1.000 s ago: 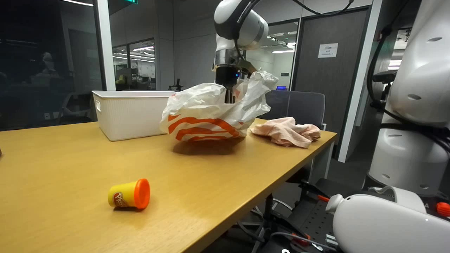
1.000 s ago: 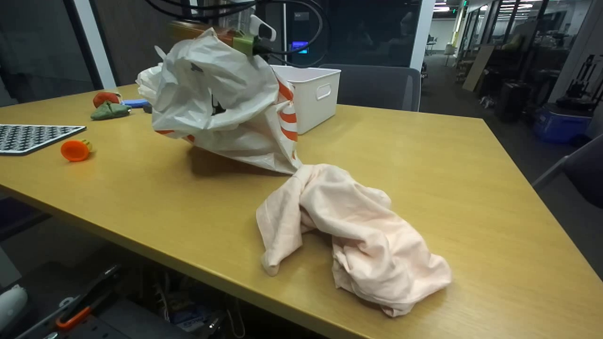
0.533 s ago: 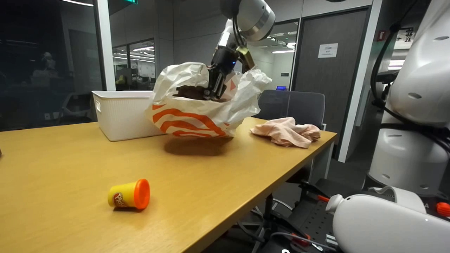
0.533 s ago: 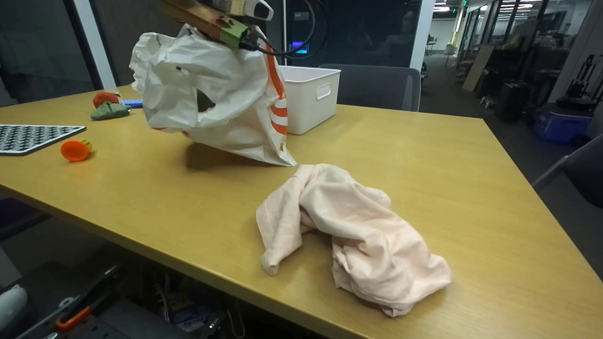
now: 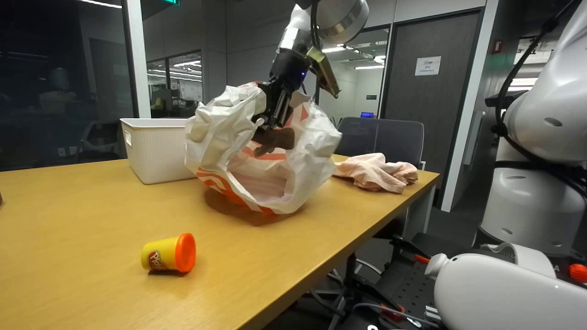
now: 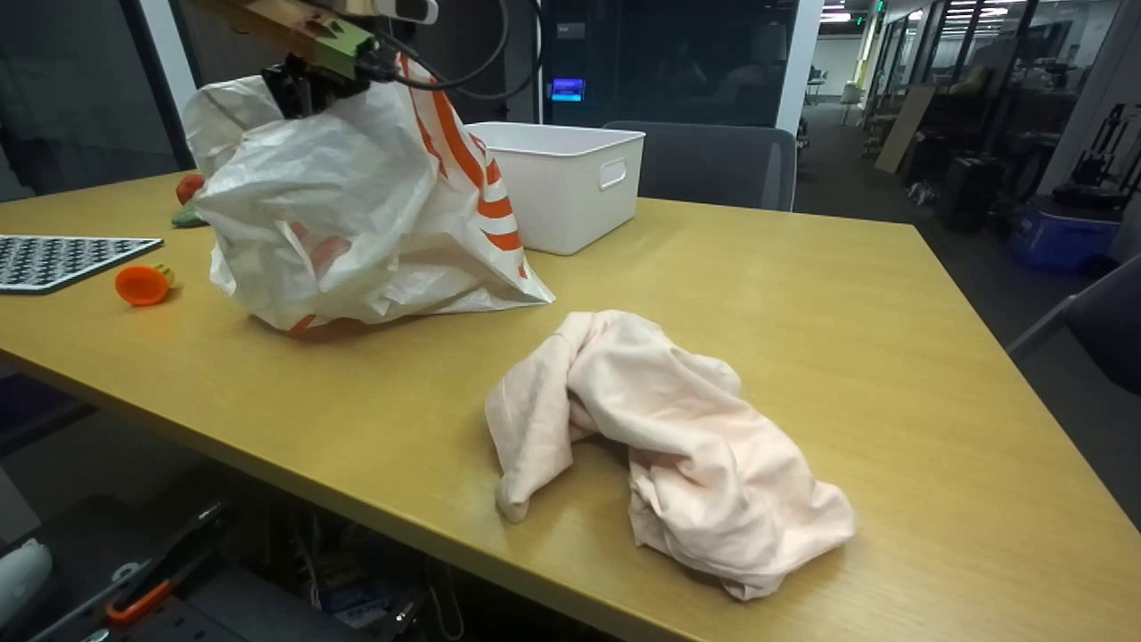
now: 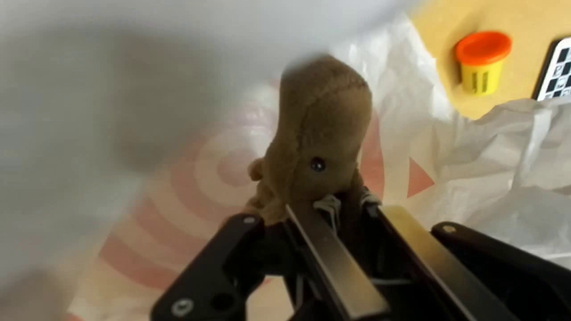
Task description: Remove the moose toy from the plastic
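Note:
The moose toy [image 7: 328, 120] is a brown plush with a black eye. It fills the middle of the wrist view. My gripper [image 7: 337, 211] is shut on it, with strings showing between the fingers. In an exterior view the moose [image 5: 275, 140] hangs tilted below the gripper [image 5: 271, 123], within the open mouth of the bag. The white plastic bag [image 5: 220, 137] with orange stripes rests on the table, its opening facing that camera. The bag [image 6: 348, 205] hides the moose in an exterior view, where the gripper [image 6: 307, 89] is above its rim. A bag flap blurs the wrist view's left.
A white bin [image 5: 156, 151] stands behind the bag. A pink cloth [image 6: 686, 437] lies near the table edge. A yellow tub with an orange lid [image 5: 167, 253] lies on the table. A black-and-white patterned board [image 6: 76, 259] and small red and green items are beyond.
The gripper has tilted and moved toward the bag's mouth, bringing the moose into view. The bag has shifted with it, and its front rim has dropped, opening the mouth.

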